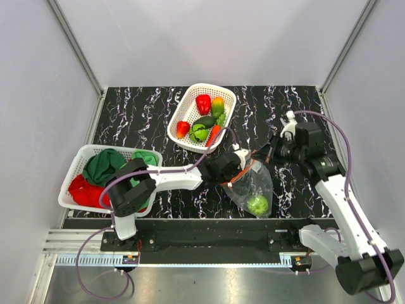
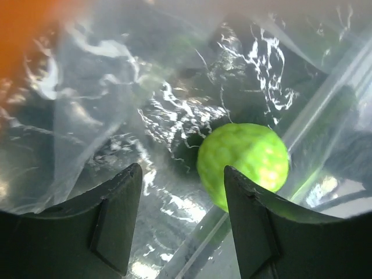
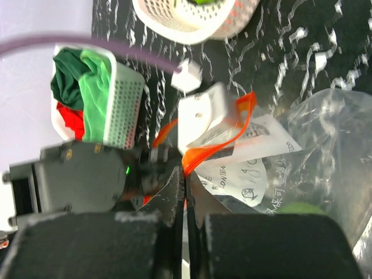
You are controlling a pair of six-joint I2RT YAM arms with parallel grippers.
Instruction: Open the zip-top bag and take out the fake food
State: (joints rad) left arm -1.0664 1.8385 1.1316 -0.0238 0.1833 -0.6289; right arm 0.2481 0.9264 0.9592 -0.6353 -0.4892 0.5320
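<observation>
Hanging in the lower middle of the overhead view, the zip-top bag [image 1: 248,185] sits on the black marbled table [image 1: 139,114] between the two arms, clear and crinkled, its mouth turned up and to the left. One green round piece [image 1: 257,204] lies at the bag's bottom, and that's the only piece I can see inside.

The left gripper [image 2: 181,174] is in at the mouth, fingers [image 2: 116,226] spread wide apart, holding nothing. From its own camera the green piece shows through shiny plastic just past the right-hand finger.

Over on the right, the right gripper [image 3: 184,177] has its fingers pressed together, and the red-orange zip strip [image 3: 224,136] runs right down into the tips, so it looks pinched on the edge of the bag's mouth.

The rest of the fake food [image 1: 204,125] is in the white mesh basket [image 1: 179,114] at upper centre: a red pepper [image 1: 203,103], an orange pepper [image 1: 217,104], green pieces [image 1: 201,131] and a carrot-like stick [image 1: 214,135] against the near rim.

At lower left, a second basket [image 1: 79,161] holds green cloths [image 1: 104,166] with a red cloth [image 1: 85,192] beneath
</observation>
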